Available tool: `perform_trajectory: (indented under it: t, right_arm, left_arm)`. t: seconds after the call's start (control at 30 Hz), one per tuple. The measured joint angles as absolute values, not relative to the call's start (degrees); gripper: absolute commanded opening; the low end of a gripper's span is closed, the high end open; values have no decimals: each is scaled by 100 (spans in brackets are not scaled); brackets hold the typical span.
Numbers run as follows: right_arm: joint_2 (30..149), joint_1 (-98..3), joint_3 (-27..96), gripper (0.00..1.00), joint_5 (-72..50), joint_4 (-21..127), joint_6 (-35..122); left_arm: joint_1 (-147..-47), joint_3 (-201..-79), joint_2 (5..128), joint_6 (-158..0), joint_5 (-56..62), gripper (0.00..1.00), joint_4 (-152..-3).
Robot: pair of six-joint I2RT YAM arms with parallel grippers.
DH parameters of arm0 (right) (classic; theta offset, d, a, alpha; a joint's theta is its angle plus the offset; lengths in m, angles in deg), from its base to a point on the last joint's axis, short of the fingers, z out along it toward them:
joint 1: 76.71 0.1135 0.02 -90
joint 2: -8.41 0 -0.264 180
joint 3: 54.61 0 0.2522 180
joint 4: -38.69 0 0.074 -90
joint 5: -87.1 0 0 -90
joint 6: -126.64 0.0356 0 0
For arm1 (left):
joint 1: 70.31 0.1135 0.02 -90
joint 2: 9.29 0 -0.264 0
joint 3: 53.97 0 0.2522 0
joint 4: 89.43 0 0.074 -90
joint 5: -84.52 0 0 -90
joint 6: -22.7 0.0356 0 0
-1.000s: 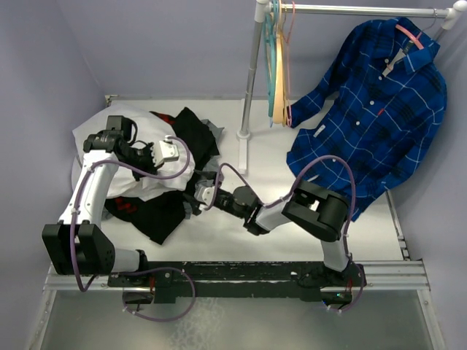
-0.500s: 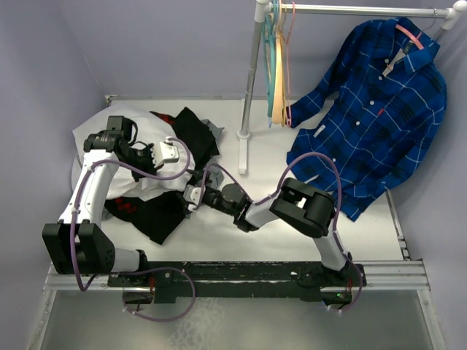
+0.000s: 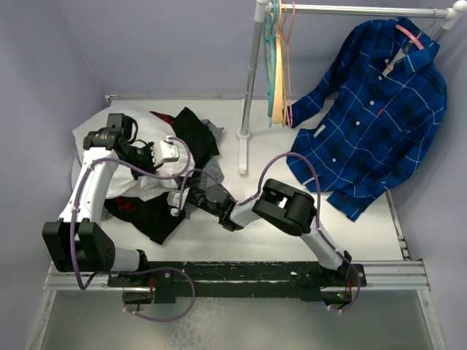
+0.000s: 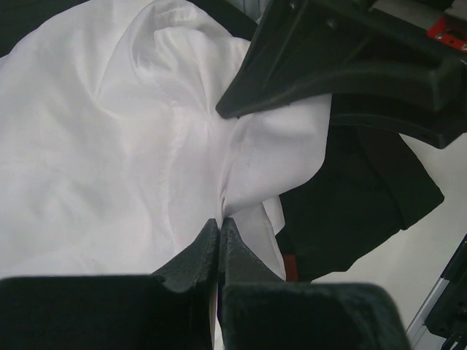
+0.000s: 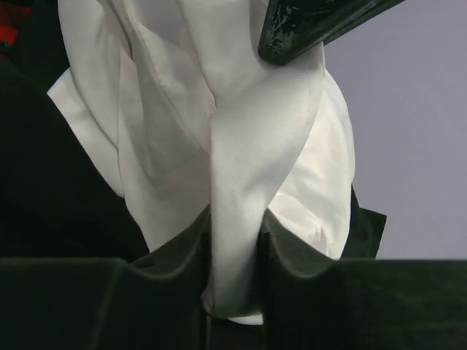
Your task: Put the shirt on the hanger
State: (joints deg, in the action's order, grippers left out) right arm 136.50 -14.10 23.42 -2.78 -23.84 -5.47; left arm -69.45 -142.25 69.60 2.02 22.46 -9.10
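Right gripper (image 5: 235, 244) clenched on hanging fold of large white thin-fabric shirt (image 3: 98, 133). Left gripper (image 4: 220, 224) pinching crease of same shirt. Shirt heaped at table's left, overlapping crumpled black garment with red marks (image 3: 157, 217). White tabletop (image 3: 241, 248) open between heap and rack pole (image 3: 250, 73). Thin pink hanger (image 3: 288, 80) on rail beside teal hanger (image 3: 270, 65) and tan wooden hanger (image 3: 278, 73). Blue plaid shirt (image 3: 372, 124) hangs far right. Lilac walls (image 3: 44, 73) close in.
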Motion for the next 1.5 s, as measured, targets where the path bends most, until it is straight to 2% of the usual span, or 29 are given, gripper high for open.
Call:
perform_trajectory:
  t: [0.03, 0.1, 0.13, 0.2, 0.23, 0.27, 0.47, 0.7, 0.83, 1.03, 1.17, 1.33, 1.4, 1.47, 1.5]
  right_arm:
    - [13731, -1403, 2421, 4, -209, -2379, -608]
    - [13788, -1399, 2513, 0, -160, -2360, -722]
    - [13781, -1397, 2528, 0, -125, -2364, -742]
    - [13746, -1405, 2541, 0, -75, -2368, -746]
    - [13722, -1416, 2537, 0, -49, -2368, -755]
    - [13696, -1431, 2530, 0, -29, -2366, -755]
    - [12994, -1930, 2121, 0, -42, -2143, -412]
    - [12363, -2745, 2051, 0, -40, -1986, 15]
    - [12358, -2767, 2051, 0, -45, -1866, 111]
    - [12358, -2721, 2051, 0, -47, -1802, 251]
    - [12358, -2721, 1992, 0, -47, -1802, 318]
    - [12358, -2721, 1922, 0, -56, -1763, 404]
    - [12358, -2721, 1903, 0, -64, -1761, 430]
    - [12358, -2721, 1883, 0, -64, -1763, 458]
    - [12358, -2721, 1872, 0, -62, -1761, 463]
  left_arm:
    - [-6954, -14225, 6963, 228, 2237, 0, -895]
    - [-6973, -14225, 6965, 239, 2226, 3, -871]
    - [-6976, -14229, 6965, 239, 2224, 18, -864]
    - [-6973, -14286, 6967, 239, 2222, 76, -860]
    - [-6973, -14341, 6967, 243, 2222, 97, -860]
    - [-6973, -14393, 6967, 217, 2224, 100, -864]
    - [-6969, -14507, 6493, 88, 1881, 100, -1225]
    - [-6639, -13488, 5103, 1015, 897, 98, -1463]
    - [-6079, -13134, 5304, 1509, 622, 98, -1404]
    - [-5961, -13025, 5730, 1644, 650, 100, -1748]
    - [-5948, -13180, 6119, 1624, 792, 94, -1953]
    - [-5843, -13589, 6735, 1618, 1109, 72, -2032]
    - [-5811, -13801, 7002, 1613, 1219, 57, -1905]
    - [-5798, -13943, 7242, 1609, 1284, 32, -1756]
    - [-5795, -13963, 7314, 1605, 1308, 10, -1695]
